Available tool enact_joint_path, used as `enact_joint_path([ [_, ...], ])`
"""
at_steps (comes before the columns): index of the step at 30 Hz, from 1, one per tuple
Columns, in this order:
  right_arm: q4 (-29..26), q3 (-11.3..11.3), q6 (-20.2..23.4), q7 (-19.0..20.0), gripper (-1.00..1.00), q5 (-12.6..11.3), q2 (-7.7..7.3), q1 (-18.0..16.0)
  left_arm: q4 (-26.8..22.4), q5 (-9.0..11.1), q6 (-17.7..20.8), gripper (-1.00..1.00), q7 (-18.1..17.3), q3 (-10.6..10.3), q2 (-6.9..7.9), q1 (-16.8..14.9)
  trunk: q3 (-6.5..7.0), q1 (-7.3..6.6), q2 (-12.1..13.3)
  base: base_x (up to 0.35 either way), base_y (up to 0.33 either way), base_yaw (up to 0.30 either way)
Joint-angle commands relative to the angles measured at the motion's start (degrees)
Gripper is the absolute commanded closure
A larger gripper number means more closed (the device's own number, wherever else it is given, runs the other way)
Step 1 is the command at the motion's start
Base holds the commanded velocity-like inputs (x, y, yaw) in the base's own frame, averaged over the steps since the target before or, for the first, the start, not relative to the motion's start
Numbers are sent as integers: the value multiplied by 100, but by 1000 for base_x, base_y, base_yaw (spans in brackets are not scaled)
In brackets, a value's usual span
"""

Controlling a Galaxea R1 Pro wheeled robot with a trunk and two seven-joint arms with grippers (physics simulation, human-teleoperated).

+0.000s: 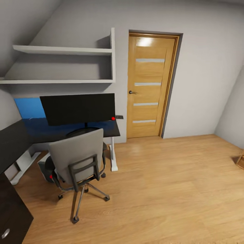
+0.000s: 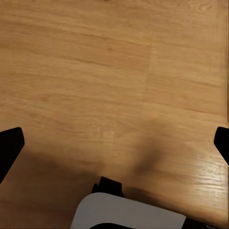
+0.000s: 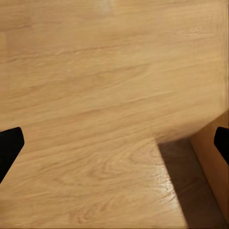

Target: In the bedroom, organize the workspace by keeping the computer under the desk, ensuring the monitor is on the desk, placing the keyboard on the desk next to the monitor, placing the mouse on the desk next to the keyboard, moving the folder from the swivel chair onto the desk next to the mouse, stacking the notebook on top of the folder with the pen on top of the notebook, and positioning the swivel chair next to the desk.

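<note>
The black monitor (image 1: 79, 109) stands on the black-topped desk (image 1: 110, 130) against the far wall. The swivel chair (image 1: 78, 157) is pulled up to the desk, its grey back toward me and hiding its seat. Behind the chair, under the desk, stands the light grey computer (image 1: 43, 168), partly covered. The folder, keyboard, mouse, notebook and pen are out of view. My left gripper (image 2: 114, 143) is open over bare wood floor, its dark fingertips (image 2: 9, 148) at the frame's sides. My right gripper (image 3: 114, 143) is open too, also above the floor.
A wooden door (image 1: 150, 86) is right of the desk, white wall shelves (image 1: 64, 51) above it, a blue wall panel (image 1: 29, 107) behind the monitor. The desk's black drawer unit (image 1: 12, 213) is close at my left. A wooden object (image 3: 214, 162) sits by my right gripper.
</note>
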Motion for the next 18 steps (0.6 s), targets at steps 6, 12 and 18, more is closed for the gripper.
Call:
enact_joint_path([
  [6,7,-8,-17,-13,-100,4,-2,-4,-12,-5,-1,-100,-1,2,-2,6,14,0,-3,1,0,-296],
  [12,11,-16,-17,-19,-100,-4,-19,-4,-12,-2,-1,-100,1,8,-4,3,32,0,-3,114,0,-296],
  [18,14,-17,-17,-20,-100,-5,-15,-4,-12,-2,-1,-100,1,8,0,4,51,0,-3,306,6,-296],
])
